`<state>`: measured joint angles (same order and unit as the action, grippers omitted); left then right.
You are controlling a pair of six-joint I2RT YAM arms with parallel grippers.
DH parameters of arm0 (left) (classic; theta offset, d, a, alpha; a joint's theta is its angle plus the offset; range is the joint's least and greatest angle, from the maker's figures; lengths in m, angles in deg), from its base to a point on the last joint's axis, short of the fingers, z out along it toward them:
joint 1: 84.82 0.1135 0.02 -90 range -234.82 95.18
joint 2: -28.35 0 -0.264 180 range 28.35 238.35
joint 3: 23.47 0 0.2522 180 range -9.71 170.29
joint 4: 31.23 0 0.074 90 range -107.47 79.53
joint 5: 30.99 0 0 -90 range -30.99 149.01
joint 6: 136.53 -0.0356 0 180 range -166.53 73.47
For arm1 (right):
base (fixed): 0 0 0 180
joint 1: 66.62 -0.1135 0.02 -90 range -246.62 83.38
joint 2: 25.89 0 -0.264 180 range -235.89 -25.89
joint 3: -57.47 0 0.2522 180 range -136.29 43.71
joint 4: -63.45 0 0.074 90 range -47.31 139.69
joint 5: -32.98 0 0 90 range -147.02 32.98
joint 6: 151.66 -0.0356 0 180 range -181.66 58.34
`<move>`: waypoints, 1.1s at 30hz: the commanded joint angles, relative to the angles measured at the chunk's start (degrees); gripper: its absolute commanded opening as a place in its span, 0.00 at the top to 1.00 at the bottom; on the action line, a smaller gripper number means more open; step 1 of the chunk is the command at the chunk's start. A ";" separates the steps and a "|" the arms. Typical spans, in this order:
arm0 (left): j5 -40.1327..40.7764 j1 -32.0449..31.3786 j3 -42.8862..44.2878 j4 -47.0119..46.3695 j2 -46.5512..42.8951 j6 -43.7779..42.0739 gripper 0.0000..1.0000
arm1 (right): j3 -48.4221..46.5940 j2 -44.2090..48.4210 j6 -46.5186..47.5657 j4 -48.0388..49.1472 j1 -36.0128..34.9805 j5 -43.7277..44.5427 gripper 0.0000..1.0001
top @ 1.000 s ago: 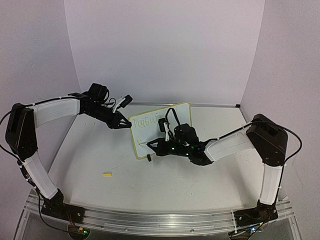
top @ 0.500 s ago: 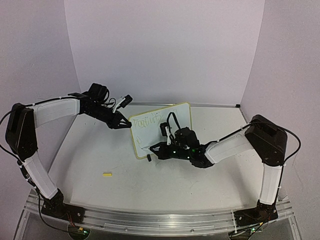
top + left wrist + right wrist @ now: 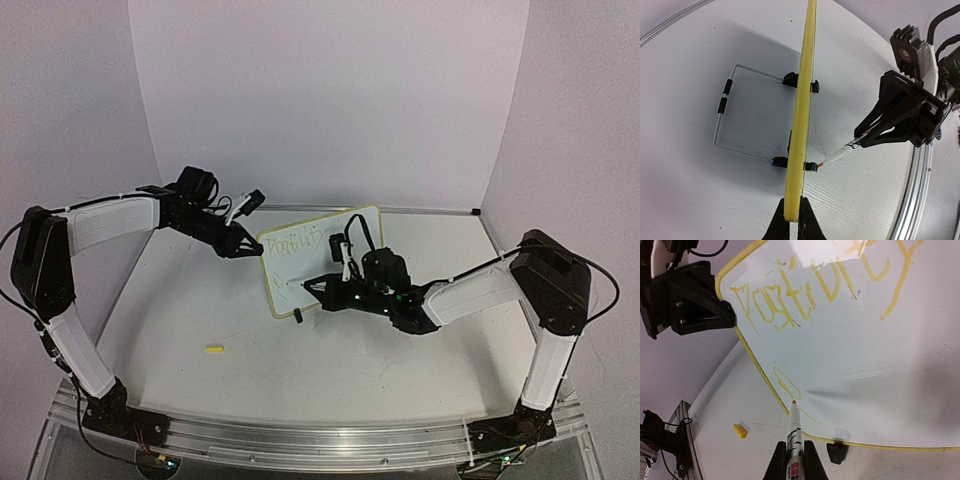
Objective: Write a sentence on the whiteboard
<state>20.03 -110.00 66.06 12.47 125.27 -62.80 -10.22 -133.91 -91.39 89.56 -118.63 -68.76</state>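
Note:
The whiteboard stands upright at the table's middle, with a yellow rim and black feet. The sentence is yellow handwriting: one line across the top, and a loop with a tail below it at lower left. My left gripper is shut on the board's left edge, seen edge-on in the left wrist view. My right gripper is shut on a white marker. The marker's orange tip is at the board face, just below the loop. The marker also shows in the left wrist view.
A small yellow marker cap lies on the table at front left and also shows in the right wrist view. A wire stand juts out behind the board. The aluminium rail runs along the near edge.

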 commanded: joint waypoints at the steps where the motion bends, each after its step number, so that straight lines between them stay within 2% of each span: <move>1: 2.51 -1.19 0.53 4.46 0.97 -1.14 1.00 | -0.95 1.91 0.85 3.03 0.17 0.04 1.00; 18: 2.39 -1.19 0.52 4.43 1.34 -1.13 1.00 | -6.24 -2.28 0.98 -0.92 0.48 2.63 1.00; 33: 2.58 -1.19 0.57 4.44 1.54 -1.17 1.00 | -3.18 -2.30 -1.26 -2.24 0.87 5.33 1.00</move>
<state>20.12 -110.01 66.06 12.46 125.27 -62.78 -14.68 -136.01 -91.77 88.04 -118.17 -66.88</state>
